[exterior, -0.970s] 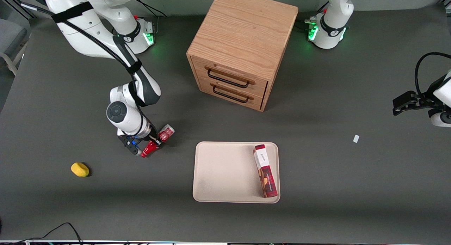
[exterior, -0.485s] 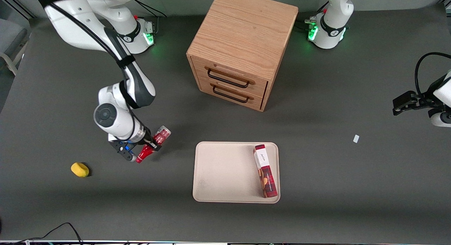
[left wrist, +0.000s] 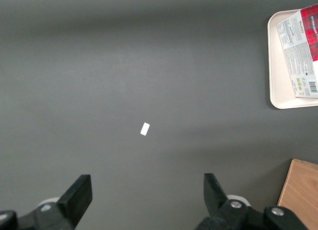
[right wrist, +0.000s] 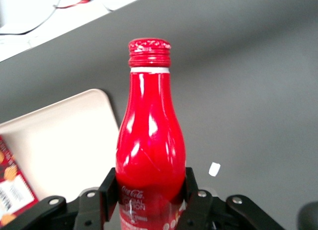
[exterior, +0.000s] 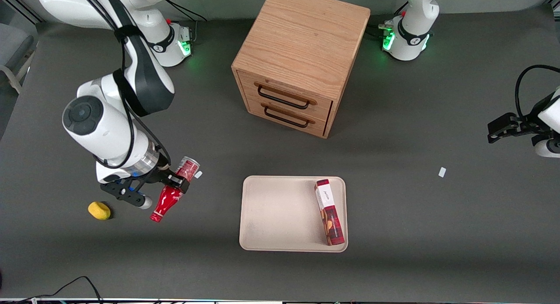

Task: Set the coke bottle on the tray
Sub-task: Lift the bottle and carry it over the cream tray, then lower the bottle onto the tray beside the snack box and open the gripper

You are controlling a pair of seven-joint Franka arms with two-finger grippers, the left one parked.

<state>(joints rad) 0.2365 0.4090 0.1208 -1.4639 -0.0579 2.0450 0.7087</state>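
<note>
I was in the carrying step: my gripper [exterior: 175, 184] was clamped on the small red contoured coke bottle [exterior: 172, 190], holding it across the body with one finger [right wrist: 110, 189] on each side. The bottle was lifted clear of the dark grey matte counter [exterior: 420, 234] and lay tilted in my grip, with its silvery base end pointing away from the front camera and its narrow red neck and cap pointing toward it.

The flat cream-beige rectangular tray [exterior: 280, 216] was well apart from my gripper, sideways toward the parked arm's end of the counter, so the bottle was not yet over it. In my judgement the next move called for a sideways travel until the bottle hung above the bare part of the tray, then a descent and a release. A long red-and-white rectangular cookie box [exterior: 329, 211] lay in the tray along the edge farthest from my gripper, so the nearer part was the safe place to aim at. Because the bottle is round, I think it could roll a little after release.

Around me, a small yellow rounded object [exterior: 99, 210] lay on the counter near my gripper, on the side away from the tray. A light oak wooden cabinet with two drawers and dark handles [exterior: 297, 59] stood farther from the front camera than the tray.
</note>
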